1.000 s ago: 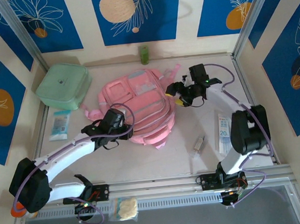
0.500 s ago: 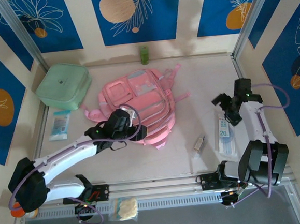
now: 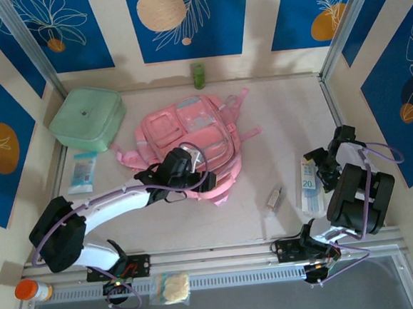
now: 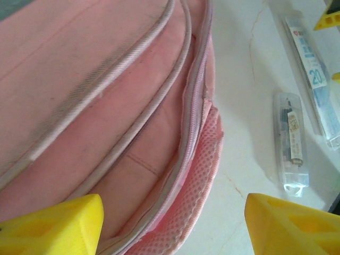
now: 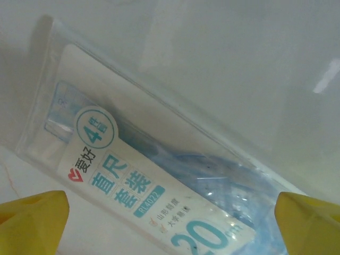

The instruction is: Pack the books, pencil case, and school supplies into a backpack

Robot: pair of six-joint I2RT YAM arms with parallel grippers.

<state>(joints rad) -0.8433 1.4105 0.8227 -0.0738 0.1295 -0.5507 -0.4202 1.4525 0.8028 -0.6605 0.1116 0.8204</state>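
The pink backpack lies flat in the middle of the table. My left gripper hovers at its near edge. In the left wrist view the left gripper is open, and the backpack's zipper seam and mesh rim lie under the gap. Two school supplies lie on the right: a clear-grey piece and a flat white and light-blue packet. My right gripper is open just above the packet, one yellow fingertip on each side. The books and pencil case are out of view.
A mint-green lidded box sits at the back left, with a teal packet in front of it. A small green bottle stands at the back wall. The side wall rises close to the right of the packet.
My right arm swung from the backpack's top right corner to the right side and came down over the packet, jaws opening wide. My left gripper slid right along the backpack's near edge and opened.
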